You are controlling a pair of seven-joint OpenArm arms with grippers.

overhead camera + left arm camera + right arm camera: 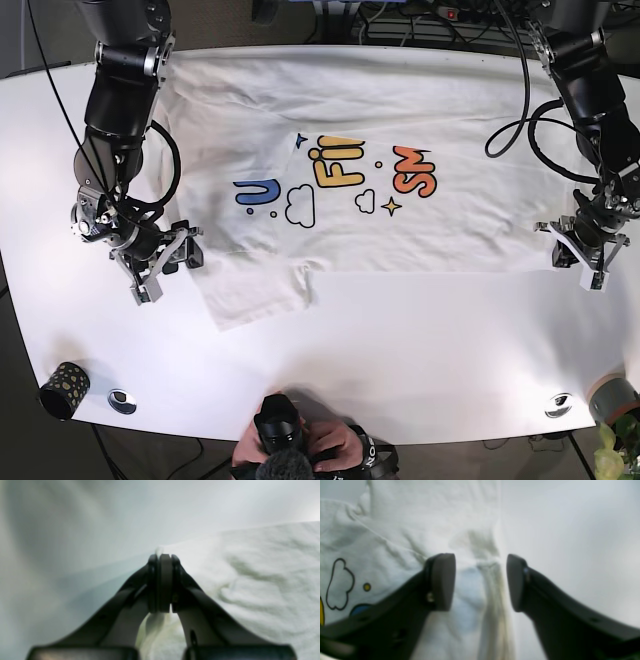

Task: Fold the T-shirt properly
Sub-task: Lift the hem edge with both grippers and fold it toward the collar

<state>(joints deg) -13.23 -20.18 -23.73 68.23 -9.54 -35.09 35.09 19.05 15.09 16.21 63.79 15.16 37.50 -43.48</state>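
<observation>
Left wrist view. Black, matte left gripper [165,555]: curved fingers, flat pads pressed together, clenched on a thin pinch of the white cotton T-shirt [262,580] at its edge. Cloth soft, nubbly, creased in shallow ridges; a fold bunches beneath the fingers. Smooth white table [75,530] lies left of the shirt.

Right wrist view. Black right gripper [481,582]: released, rounded pads spread wide, straddling the shirt's hemmed edge [490,600]. Fabric wrinkled, with printed black-outlined cloud [340,585], yellow dot and blue patch to the left. Bare table right of the hem.

Base view. Shirt spread across the table's far half, print upward: blue, orange and red-orange letters [340,165], clouds, star. One sleeve [255,290] juts toward the near edge, beside the right gripper [165,262]. Left gripper [590,245] sits at the shirt's opposite side edge. Dark speckled cylindrical cup [62,388] stands well clear of the shirt, at the near corner.
</observation>
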